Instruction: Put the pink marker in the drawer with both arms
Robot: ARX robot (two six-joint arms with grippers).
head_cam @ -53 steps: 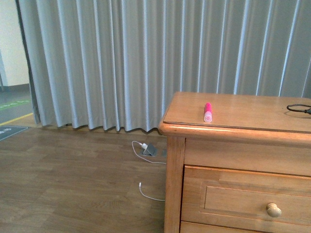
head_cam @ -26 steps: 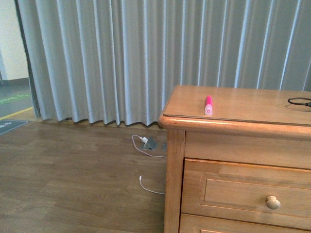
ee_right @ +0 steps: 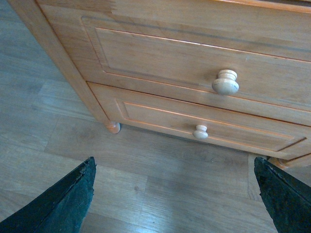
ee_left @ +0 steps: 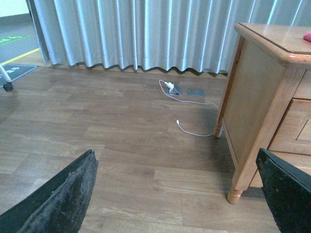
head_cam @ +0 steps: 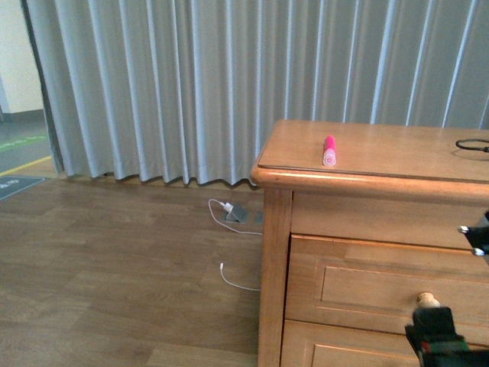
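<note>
Right end effector (ee_right: 174,165): open; the fingers are spread wide and nothing is held.
Left end effector (ee_left: 176,155): open and empty; the floor lies ahead of it and the table (head_cam: 382,145) stands off to one side.
Pink marker (head_cam: 329,151): laid on the table top near the front edge, with the paler cap end turned toward the robot. It is above and beyond the right end effector, well apart from both end effectors.
Drawer (ee_right: 160,53): fully shut; its front faces the right end effector.
Drawer knob (ee_right: 225,81): ahead of the right end effector and near it; no contact is seen.
Step judged: the knob is being approached, and the drawer must be opened before the marker is lifted.
Risk, wrong drawer: a lower knob (ee_right: 200,131) also lies ahead of the right end effector and could be taken if the approach is made too low.
Risk, slip: the knob is round and smooth, so a shallow closure could be pulled off it.
Risk, rolling: the marker is cylindrical and could be rolled off the edge by a jolting pull.
Risk, snag: a black cable (head_cam: 472,144) lies on the table top above the right end effector and could be caught by a reaching arm.
</note>
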